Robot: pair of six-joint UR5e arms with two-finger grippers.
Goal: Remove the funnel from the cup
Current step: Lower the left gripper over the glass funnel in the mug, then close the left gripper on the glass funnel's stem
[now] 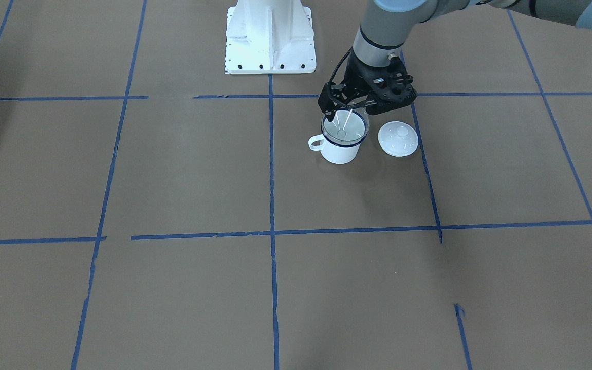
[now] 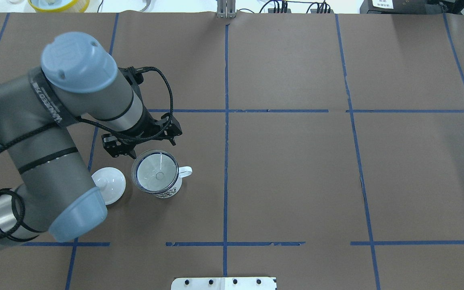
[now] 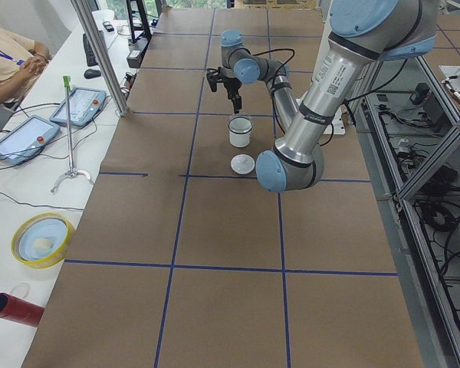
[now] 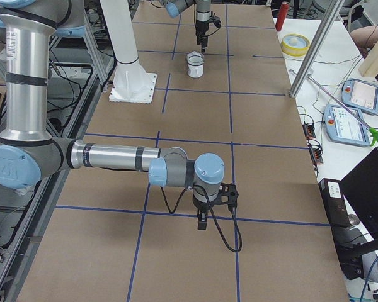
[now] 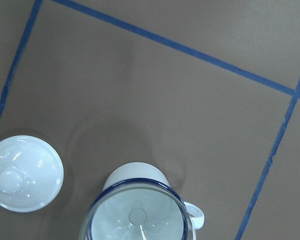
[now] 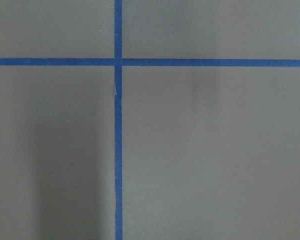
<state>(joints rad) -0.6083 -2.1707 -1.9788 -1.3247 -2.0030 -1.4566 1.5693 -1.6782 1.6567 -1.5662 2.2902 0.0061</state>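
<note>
step: approach, funnel (image 1: 345, 126) seated in cup (image 1: 338, 153) | left hand (image 1: 350, 109) spread open just above rim | right hand (image 4: 202, 221) far off, open | next: lower, pinch funnel rim, lift straight

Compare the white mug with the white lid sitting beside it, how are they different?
The mug stands tall and upright; the lid lies low and flat on the table. The mug has a dark blue rim and a loop handle; the lid is all white with a centre knob. The mug carries the clear funnel in its mouth; the lid carries nothing. Both are white, round and sit apart, not touching.
</note>
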